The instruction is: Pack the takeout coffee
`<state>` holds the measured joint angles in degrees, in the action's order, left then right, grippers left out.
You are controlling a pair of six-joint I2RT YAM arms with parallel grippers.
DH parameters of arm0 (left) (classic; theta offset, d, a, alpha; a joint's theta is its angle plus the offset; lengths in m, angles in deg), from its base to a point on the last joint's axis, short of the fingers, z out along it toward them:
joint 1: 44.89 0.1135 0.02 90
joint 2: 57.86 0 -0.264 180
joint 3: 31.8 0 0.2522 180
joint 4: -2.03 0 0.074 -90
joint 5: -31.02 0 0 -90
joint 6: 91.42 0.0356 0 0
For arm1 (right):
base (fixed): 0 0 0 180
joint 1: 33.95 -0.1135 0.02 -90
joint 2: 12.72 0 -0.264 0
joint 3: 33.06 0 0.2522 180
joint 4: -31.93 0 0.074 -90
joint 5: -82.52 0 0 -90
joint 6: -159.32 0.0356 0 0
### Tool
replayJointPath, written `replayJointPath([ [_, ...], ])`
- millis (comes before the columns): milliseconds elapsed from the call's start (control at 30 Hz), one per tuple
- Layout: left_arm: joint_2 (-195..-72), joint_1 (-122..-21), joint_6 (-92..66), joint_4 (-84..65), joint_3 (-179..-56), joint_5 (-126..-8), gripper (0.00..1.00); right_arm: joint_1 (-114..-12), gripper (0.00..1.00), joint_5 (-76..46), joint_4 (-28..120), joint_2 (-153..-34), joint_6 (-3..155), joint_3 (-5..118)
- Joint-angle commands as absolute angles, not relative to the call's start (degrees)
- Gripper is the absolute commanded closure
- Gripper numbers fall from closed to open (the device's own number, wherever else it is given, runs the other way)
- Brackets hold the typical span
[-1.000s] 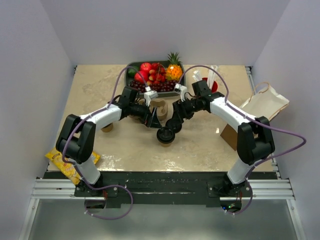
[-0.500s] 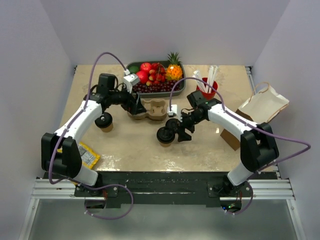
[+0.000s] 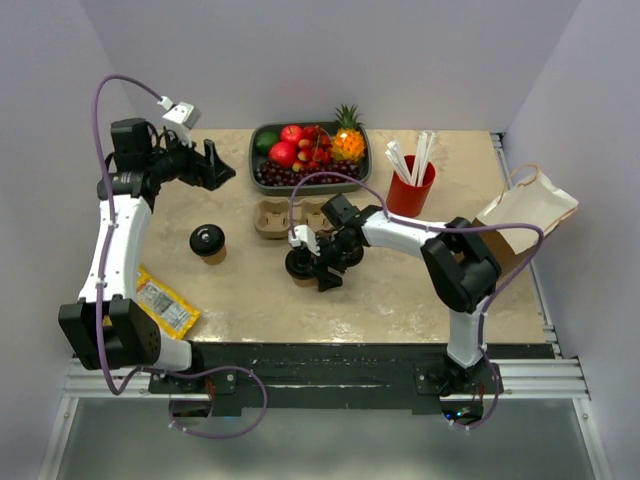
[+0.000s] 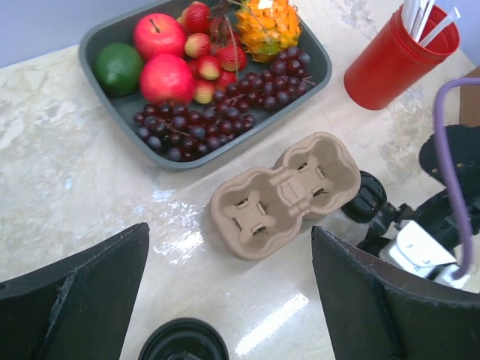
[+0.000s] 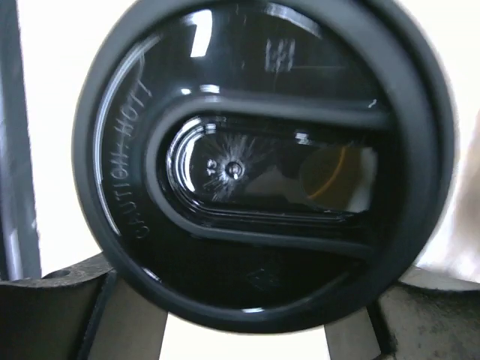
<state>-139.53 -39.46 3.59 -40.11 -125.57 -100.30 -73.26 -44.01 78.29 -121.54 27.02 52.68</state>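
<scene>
The round lid (image 5: 262,165) of the takeout coffee (image 3: 299,264) is gleaming as glossy black plastic, smooth, with raised lettering catching white highlights. The cup carrier (image 4: 289,191) is looking like matt, rough, fibrous moulded tan cardboard, while the cream marbled top of the table (image 4: 67,180) is shining polished and mirroring the light. The red cup (image 4: 394,60) is showing smooth plastic with a soft sheen, and the grey tray (image 4: 112,101) is reading as dull matt plastic.
</scene>
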Motion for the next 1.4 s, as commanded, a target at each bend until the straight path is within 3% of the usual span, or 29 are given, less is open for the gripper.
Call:
replayJointPath([
  [0, -135.39, -37.16, 2.88, -42.75, -128.18, -101.70, 0.07, -76.82, 0.31, -45.00, 71.27, -125.99, 32.14, 59.70],
  [433, -130.90, -34.43, 2.88, -48.72, -128.88, -97.74, 0.07, -86.32, 0.31, -45.01, 55.55, -145.24, 48.56, 79.04],
  [700, -130.99, -34.26, 3.06, -49.78, -129.50, -96.87, 0.05, -86.60, 0.30, -44.21, 51.04, -149.05, 56.85, 86.17],
  [800, -131.07, -34.34, 2.62, -48.38, -128.10, -96.25, 0.01, -85.02, 0.27, -45.53, 55.69, -144.23, 52.99, 82.66],
  [1000, -134.15, -38.46, 5.77, -46.27, -126.77, -95.80, 0.00, -81.16, 0.23, -44.74, 64.49, -126.06, 41.30, 68.69],
  [1167, -136.52, -46.91, 28.61, -46.00, -125.01, -100.19, 0.03, -74.48, 0.23, -44.83, 71.60, -114.70, 41.81, 64.28],
  [1267, -141.96, -49.54, 42.31, -51.26, -129.03, -105.47, 0.06, -67.98, 0.25, -46.93, 75.47, -108.10, 41.55, 66.03],
  [1367, -148.55, -54.99, 55.24, -57.68, -133.09, -103.12, 0.12, -64.01, 0.26, -46.16, 80.13, -102.49, 39.36, 70.34],
])
